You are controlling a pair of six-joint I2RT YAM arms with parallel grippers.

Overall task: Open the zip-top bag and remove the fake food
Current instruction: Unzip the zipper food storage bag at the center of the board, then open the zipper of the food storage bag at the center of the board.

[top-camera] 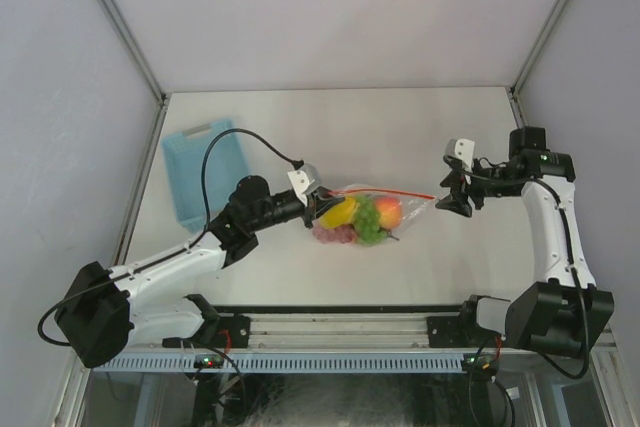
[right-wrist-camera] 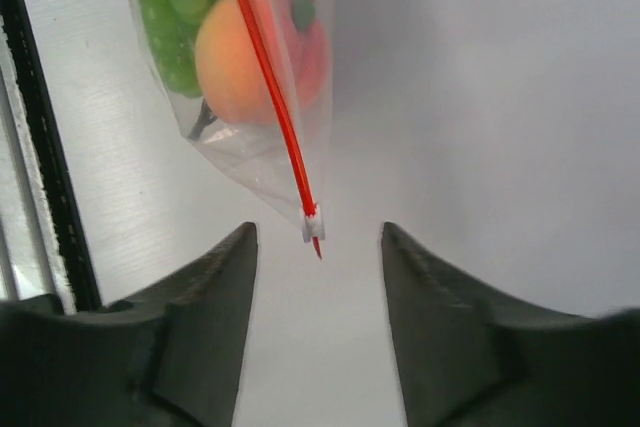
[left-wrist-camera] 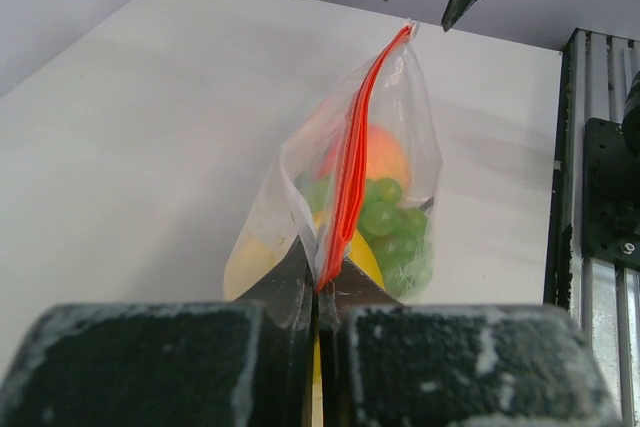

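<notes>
Now, mid-frame in the top view, the zip-top bag (top-camera: pixel 412 203) sits over the table (top-camera: pixel 400 127) with the fake food (top-camera: pixel 365 215) inside. The left gripper (top-camera: pixel 318 203) is clenched on its red zip end. The right gripper (top-camera: pixel 446 197) is parted at the bag's right corner, holding nothing.

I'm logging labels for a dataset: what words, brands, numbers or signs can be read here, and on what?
None can be read. The zip-top bag shows only a blank white tab at the end of its red strip; the blue basket bears no legible marks.
</notes>
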